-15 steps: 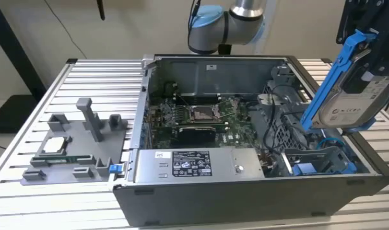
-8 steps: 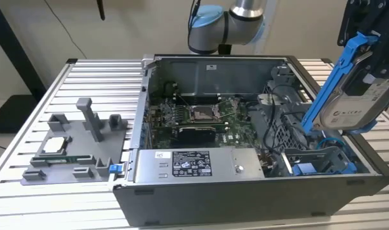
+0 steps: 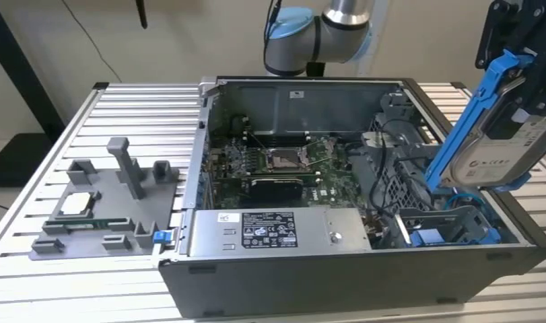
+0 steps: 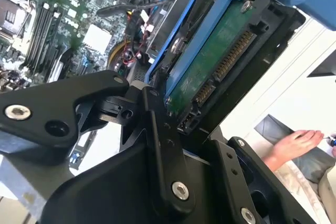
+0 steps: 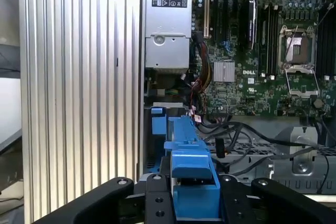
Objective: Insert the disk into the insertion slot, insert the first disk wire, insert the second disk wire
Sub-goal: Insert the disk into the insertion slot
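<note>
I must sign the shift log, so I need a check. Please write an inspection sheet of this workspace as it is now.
Surface: slatted metal table, the open computer case standing on it.
Job's things: the disk tilted in the air above the insertion slot, not yet inserted.
Clutter: grey fixture tray at the exterior view's left.
Grippers: the gripper shut on the disk.
Cables: black cables loose inside the case beside the slot.
Surroundings: a person's hand in the second wrist view.

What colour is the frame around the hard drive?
Bright blue frame, clearest in the exterior view.
</note>
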Controlling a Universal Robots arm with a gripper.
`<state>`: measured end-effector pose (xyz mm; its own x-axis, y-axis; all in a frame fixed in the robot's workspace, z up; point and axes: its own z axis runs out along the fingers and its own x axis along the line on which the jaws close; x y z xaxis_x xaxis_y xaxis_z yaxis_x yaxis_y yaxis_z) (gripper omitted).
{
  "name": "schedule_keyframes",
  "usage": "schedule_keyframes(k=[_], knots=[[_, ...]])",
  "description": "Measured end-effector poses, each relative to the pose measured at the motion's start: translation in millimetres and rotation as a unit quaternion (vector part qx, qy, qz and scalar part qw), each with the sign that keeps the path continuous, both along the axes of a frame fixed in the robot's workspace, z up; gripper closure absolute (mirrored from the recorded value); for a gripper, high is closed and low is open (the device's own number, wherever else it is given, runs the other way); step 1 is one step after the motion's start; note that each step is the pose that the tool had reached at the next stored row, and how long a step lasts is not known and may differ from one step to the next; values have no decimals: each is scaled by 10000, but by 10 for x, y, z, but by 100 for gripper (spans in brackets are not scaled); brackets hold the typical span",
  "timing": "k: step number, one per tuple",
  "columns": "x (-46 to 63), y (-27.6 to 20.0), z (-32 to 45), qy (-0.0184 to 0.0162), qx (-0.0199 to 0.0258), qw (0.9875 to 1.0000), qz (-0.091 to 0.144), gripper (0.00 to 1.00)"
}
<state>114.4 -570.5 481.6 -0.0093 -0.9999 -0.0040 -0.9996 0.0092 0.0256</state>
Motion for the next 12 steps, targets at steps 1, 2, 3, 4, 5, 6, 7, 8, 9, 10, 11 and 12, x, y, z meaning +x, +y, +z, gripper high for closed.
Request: schedule_keyframes(k=[1,2,3,4,5,6,7,8,9,10,11,12], knots=[[0,-7,-3,0,0,10000,0,100],[1,-14,-6,0,0,10000,0,100],[1,-19,-8,0,0,10000,0,100],[1,-21,-11,0,0,10000,0,100],[1,-24,-13,0,1,10000,0,100],[2,-25,-13,0,0,10000,0,100],[2,-26,-12,0,-1,10000,0,100],[2,-26,-12,0,-1,10000,0,100],[2,-26,-13,0,-1,10000,0,100],[2,-27,-14,0,0,10000,0,100],[2,-27,-14,0,1,10000,0,100],[2,-31,-16,0,0,10000,0,100]])
